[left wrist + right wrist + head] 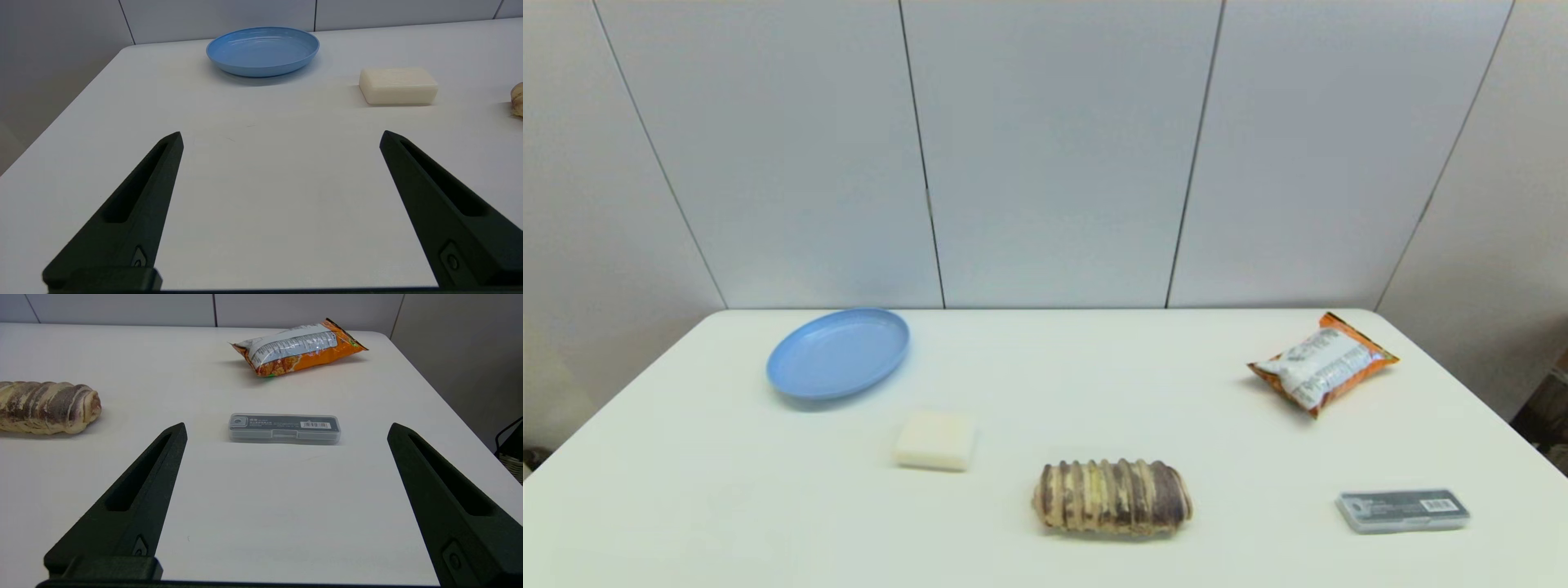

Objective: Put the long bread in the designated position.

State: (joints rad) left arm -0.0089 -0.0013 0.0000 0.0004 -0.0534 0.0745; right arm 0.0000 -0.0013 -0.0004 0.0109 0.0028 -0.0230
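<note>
The long bread point(1112, 497) is lying closest to us, flat near the front edge of the white surface point(1045, 384), a little right of centre, its striped length running left to right. Nothing is touching it. Over to the right and about as near the front, a slim grey case point(1403, 511) with a barcode label is resting flat, well apart from the loaf. Behind and left of the bread, a pale cream block point(936, 440) is sitting on its own, and further back on the left a blue plate point(838, 353) is lying near the far edge. At the back right, an orange and white snack bag point(1322, 362) is lying at an angle.

Neither arm is showing from the head camera. From the left wrist, the left claw point(281, 136) is hanging low over bare surface at the near left, fingers spread wide and released, holding nothing, with the plate and cream block ahead of it. From the right wrist, the right claw point(287, 428) is likewise splayed wide and empty over the near right, the grey case lying just ahead between its fingertips and the end of the loaf off towards the middle.
</note>
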